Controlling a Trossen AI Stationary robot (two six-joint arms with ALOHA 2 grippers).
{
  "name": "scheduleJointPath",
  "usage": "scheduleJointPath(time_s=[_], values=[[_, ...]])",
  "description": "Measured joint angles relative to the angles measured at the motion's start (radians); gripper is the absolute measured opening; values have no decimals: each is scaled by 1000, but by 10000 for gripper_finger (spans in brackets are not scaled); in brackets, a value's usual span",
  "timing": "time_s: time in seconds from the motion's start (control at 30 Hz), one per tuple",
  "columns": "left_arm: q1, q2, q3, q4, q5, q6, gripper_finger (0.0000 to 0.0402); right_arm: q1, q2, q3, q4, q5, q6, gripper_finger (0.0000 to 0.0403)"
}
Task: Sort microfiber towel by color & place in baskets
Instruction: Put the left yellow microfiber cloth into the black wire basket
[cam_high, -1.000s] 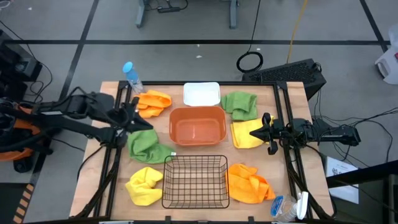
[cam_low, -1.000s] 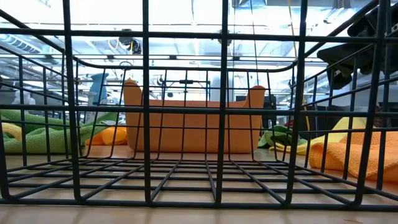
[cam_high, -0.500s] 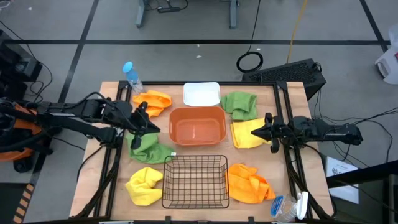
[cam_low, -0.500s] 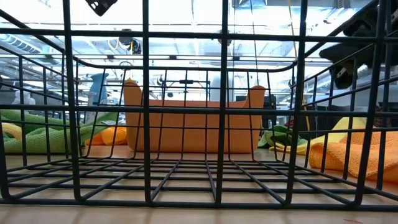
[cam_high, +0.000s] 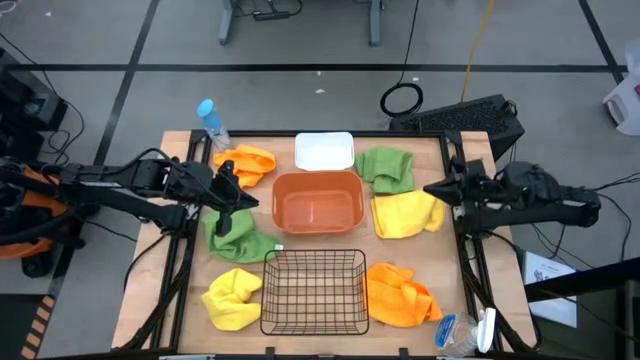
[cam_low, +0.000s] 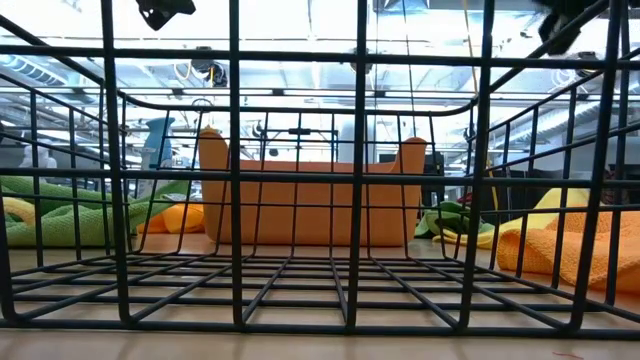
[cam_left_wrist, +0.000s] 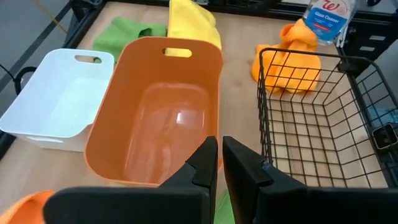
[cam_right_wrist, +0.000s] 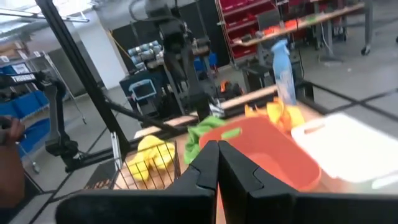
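The left gripper (cam_high: 240, 200) hangs nearly closed high above a crumpled green microfiber towel (cam_high: 236, 236), a strip of green between its fingers. Right of it stand the rounded orange plastic tub (cam_high: 318, 178), the white rectangular bin (cam_high: 324, 151) and the black wire-mesh basket (cam_high: 314, 291), none holding a cloth. The right gripper (cam_high: 432, 187) hovers shut and empty above a yellow fuzzy towel (cam_high: 404, 214)

- Orange tub (cam_high: 318, 205)
- White bin (cam_high: 324, 152)
- Black wire basket (cam_high: 314, 293)
- Two green towels (cam_high: 388, 168) (cam_high: 234, 236)
- Two yellow towels (cam_high: 405, 214) (cam_high: 231, 297)
- Two orange towels (cam_high: 400, 295) (cam_high: 249, 164)
- Blue-capped clear bottle (cam_high: 211, 121)
- Light wood table (cam_high: 165, 290)
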Motion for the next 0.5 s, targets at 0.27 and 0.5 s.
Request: scheduleJointPath(time_s=[0.27, 0.5], values=[[-1, 0, 0, 0, 0, -53, 34, 0, 240, 191, -38, -2, -107, 0], [-77, 4, 0, -52, 0, -79, 34, 2, 388, 200, -106, -2, -145, 0]])
